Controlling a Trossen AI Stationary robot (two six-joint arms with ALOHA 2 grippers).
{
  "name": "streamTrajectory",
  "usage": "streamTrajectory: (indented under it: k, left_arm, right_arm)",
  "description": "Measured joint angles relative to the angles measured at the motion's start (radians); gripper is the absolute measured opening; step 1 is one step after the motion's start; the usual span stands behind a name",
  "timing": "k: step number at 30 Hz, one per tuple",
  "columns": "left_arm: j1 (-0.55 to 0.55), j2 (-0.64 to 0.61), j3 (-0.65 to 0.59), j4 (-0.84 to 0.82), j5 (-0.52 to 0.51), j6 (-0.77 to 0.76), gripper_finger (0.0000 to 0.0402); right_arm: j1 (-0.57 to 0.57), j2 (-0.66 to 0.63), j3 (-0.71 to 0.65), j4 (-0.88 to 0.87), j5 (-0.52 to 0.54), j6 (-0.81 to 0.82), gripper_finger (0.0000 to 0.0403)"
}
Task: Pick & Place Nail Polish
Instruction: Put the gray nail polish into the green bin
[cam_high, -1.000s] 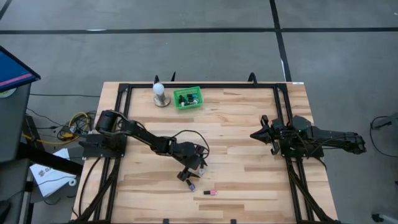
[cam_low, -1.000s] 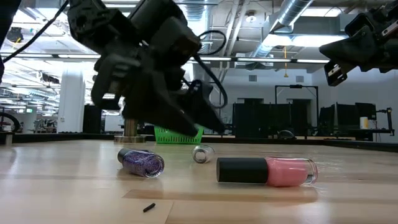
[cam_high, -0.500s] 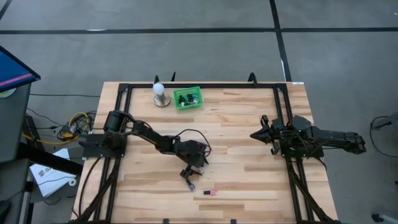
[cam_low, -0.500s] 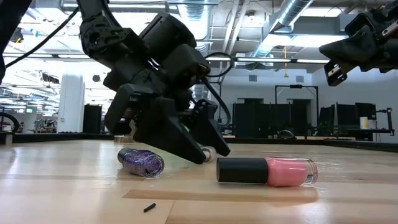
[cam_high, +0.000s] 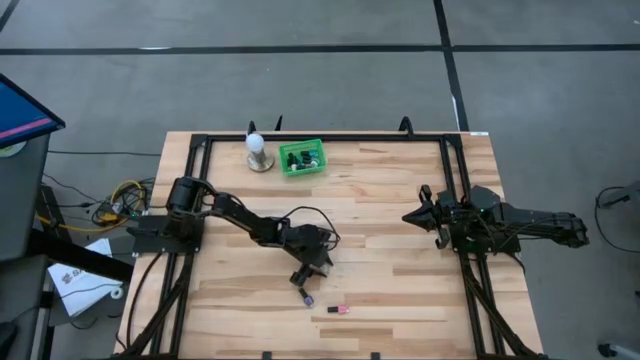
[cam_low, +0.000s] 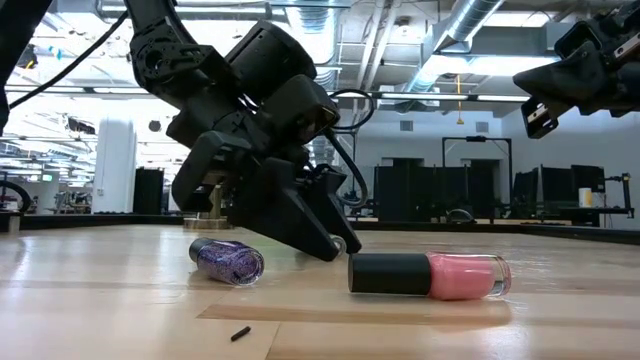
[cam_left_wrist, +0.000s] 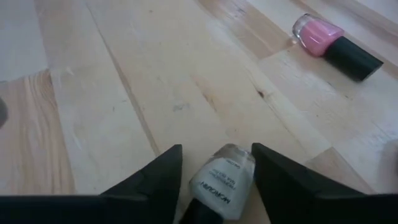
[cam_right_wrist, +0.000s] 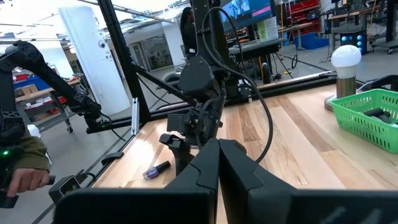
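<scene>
Where the high view looks down, the left gripper (cam_high: 300, 279) is low on the table's (cam_high: 400, 200) near middle, a purple bottle (cam_high: 307, 298) and pink bottle (cam_high: 340, 309) just nearer; the right gripper (cam_high: 412, 215) waits, fingers together. Left wrist view: a clear, white-labelled bottle (cam_left_wrist: 222, 182) lies between spread fingers (cam_left_wrist: 155, 177), unsqueezed. Behind stand a green basket (cam_high: 301, 158) and bulb (cam_high: 257, 150).

Pale cream glass nail polish bottle (cam_left_wrist: 222, 179) between left gripper (cam_left_wrist: 214, 171) fingers: cap cut off by frame edge. Green plastic mesh basket (cam_high: 301, 158), far from it: contents too small to identify.
</scene>
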Motion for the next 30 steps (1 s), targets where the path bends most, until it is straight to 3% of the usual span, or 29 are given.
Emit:
streamTrajectory:
  k: [11, 20, 30]
  left_arm:
    - [0.0, 0.001, -0.002, -0.01, -0.007, 0.0, 0.01]
    - [-0.001, -0.02, -0.005, -0.027, -0.045, -0.004, 0.01]
    - [0.017, -0.172, -0.008, -0.084, -0.248, 0.0, 0.01]
  right_arm:
    - [0.0, 0.0, 0.0, 0.0, 0.0, 0.0, 0.0]
    - [0.0, 0.0, 0.0, 0.0, 0.0, 0.0, 0.0]
    - [0.0, 0.0, 0.0, 0.0, 0.0, 0.0, 0.0]
